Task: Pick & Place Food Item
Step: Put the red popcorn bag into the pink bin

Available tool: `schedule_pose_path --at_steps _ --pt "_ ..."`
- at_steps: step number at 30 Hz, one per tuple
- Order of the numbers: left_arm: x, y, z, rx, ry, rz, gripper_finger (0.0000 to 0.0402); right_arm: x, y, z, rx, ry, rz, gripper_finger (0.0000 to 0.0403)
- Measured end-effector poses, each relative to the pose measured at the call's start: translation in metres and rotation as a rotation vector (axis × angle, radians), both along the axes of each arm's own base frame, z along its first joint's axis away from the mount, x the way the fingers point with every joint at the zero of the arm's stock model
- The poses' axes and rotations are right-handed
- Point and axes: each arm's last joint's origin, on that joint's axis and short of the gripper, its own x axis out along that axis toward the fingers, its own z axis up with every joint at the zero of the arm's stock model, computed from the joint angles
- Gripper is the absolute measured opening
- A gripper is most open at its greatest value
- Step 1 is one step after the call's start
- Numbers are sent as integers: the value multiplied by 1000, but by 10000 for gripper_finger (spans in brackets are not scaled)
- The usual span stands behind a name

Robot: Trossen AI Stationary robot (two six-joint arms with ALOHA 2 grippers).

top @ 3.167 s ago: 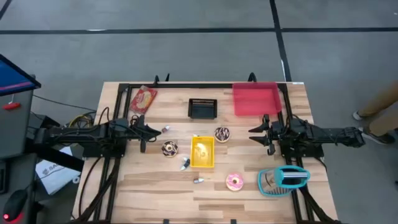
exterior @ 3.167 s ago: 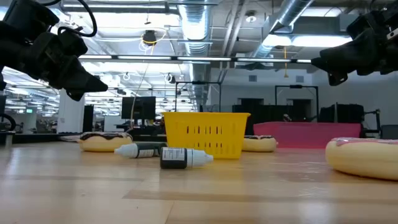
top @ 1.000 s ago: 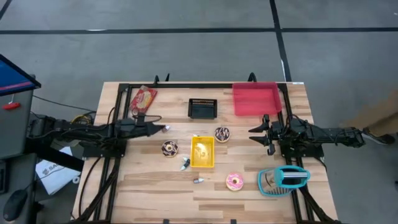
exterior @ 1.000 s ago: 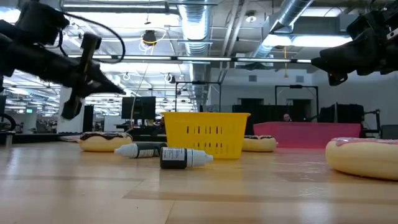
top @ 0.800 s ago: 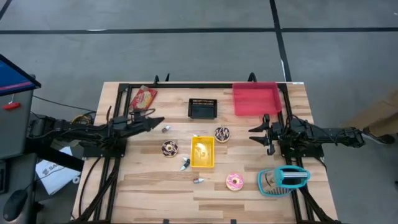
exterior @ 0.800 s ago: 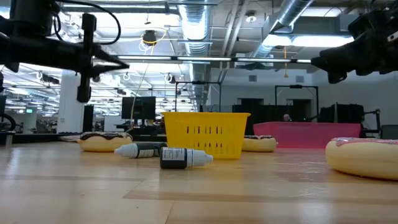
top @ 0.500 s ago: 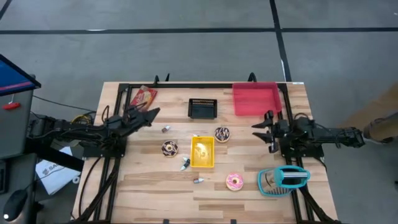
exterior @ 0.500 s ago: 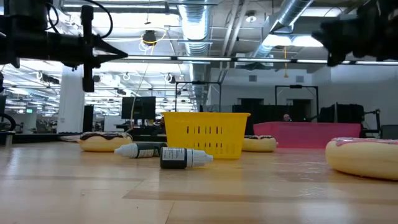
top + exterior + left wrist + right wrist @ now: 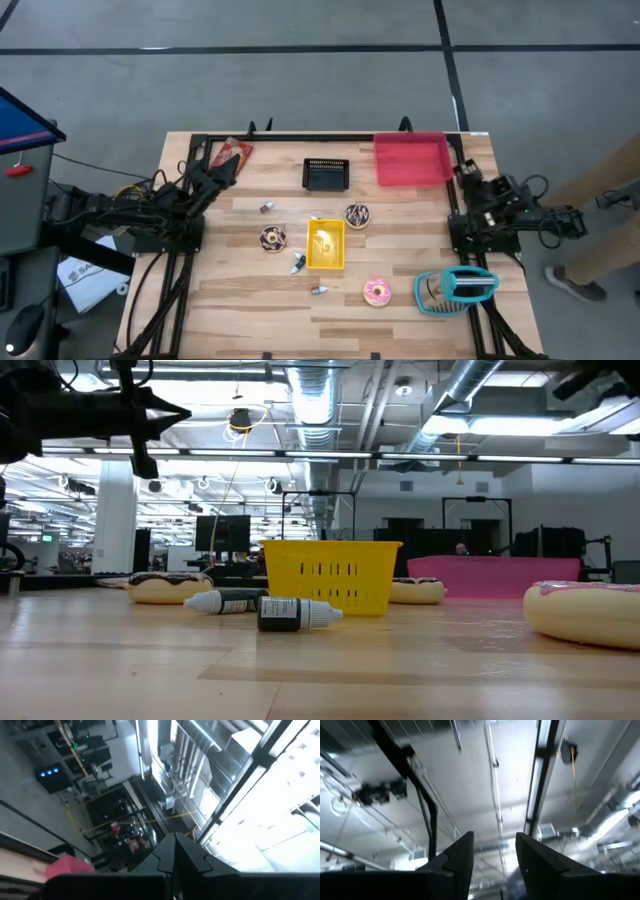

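Wooden counter [image 9: 240, 300] held a pink donut [image 9: 378, 292] near the front, untouched. Left gripper [image 9: 222, 168] hung tilted upward, jaws closed and empty; right gripper [image 9: 494, 851] pointed at the ceiling, jaws parted. Either would need to tip downward before squarely straddling the donut.

The desk [image 9: 250, 300] is evenly and softly lit from above in the high view; only faint, short shadows are cast beside the objects. In the low view, the scene is backlit by bright ceiling strip lights [image 9: 300, 395], and the near desk edge is rendered soft and out of focus. Strong glare from a large bright ceiling panel [image 9: 280, 795] is seen in the left wrist view, with motion blur throughout. The right wrist view is blurred as well.
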Motion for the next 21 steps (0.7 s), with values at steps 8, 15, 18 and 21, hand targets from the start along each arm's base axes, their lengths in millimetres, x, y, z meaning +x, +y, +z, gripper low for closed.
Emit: schedule_pose_path --at_steps 8,15,18,21 --pt "-2 6 -3 -19 59 126 2 -9 0 6 16 -103 16 138" --pt "-1 9 -7 -35 103 181 2 -15 0 10 14 -168 14 138" --pt "1 7 -7 8 116 96 2 -21 0 13 11 -233 16 139" --pt "4 5 -8 74 160 -8 3 -29 0 15 23 -323 8 138"
